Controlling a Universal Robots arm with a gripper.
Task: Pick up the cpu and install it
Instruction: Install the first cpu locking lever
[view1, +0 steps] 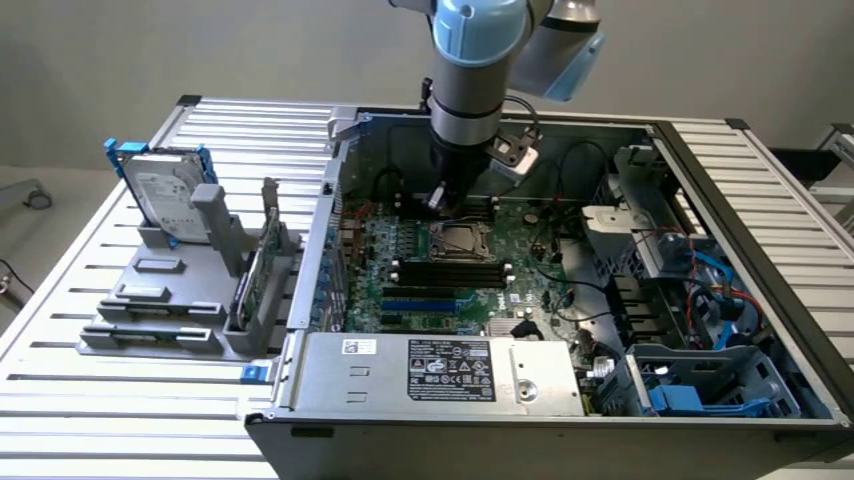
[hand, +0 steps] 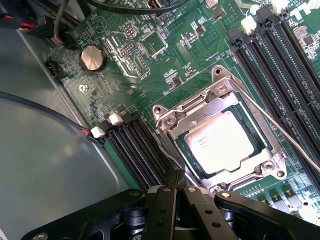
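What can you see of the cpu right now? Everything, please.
The cpu is a small flat square chip. Its top is dull silver metal with faint print near one edge, and a thin green rim shows around it. It lies level in the socket's metal frame on the green board, between banks of black memory slots. The frame surrounds it; whether it presses on the edges I cannot tell. The gripper is shut, empty, by one socket corner and apart from the chip.
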